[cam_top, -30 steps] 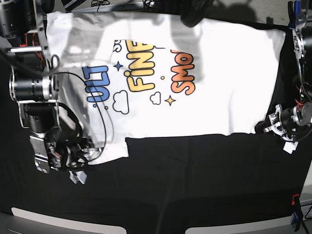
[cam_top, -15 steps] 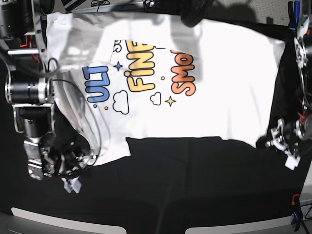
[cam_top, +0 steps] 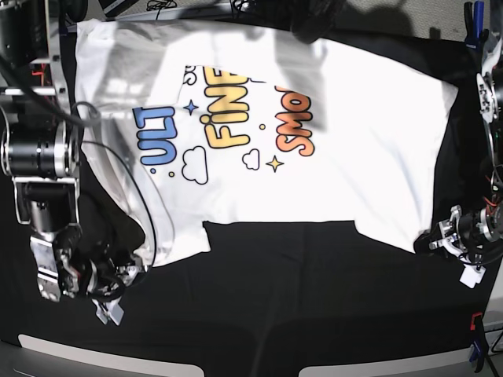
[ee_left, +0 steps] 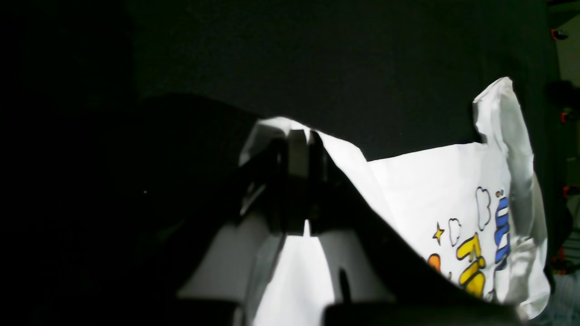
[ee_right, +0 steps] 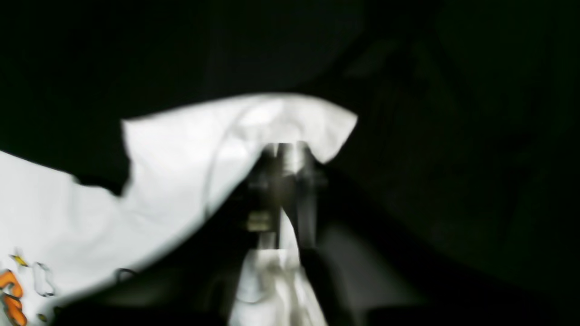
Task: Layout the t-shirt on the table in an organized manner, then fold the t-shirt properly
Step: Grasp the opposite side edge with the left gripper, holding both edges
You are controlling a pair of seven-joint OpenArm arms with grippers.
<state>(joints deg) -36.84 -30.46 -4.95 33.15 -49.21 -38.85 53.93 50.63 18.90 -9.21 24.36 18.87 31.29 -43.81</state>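
Observation:
The white t-shirt (cam_top: 354, 141) lies print side up across the far half of the black table (cam_top: 299, 306). At the right of the base view my left gripper (cam_top: 435, 238) is shut on the shirt's near corner. The left wrist view shows that gripper (ee_left: 301, 136) pinching the t-shirt's (ee_left: 430, 190) edge. At the left, my right gripper (cam_top: 130, 267) sits at the sleeve's near corner. The right wrist view is blurred: cloth of the t-shirt (ee_right: 181, 149) drapes over the right gripper (ee_right: 285, 151) and runs between its fingers, and I cannot make out how the jaws stand.
A blue clamp (cam_top: 474, 23) sits at the far right edge and an orange-and-blue clamp (cam_top: 475, 338) at the near right edge. Pale strips (cam_top: 78, 345) line the front edge. Cables (cam_top: 157, 6) lie beyond the far edge.
Both grippers have moved toward the table's front, drawing the shirt's near corners with them. The cloth at the left sleeve and right corner now is lifted higher and drapes from the grippers.

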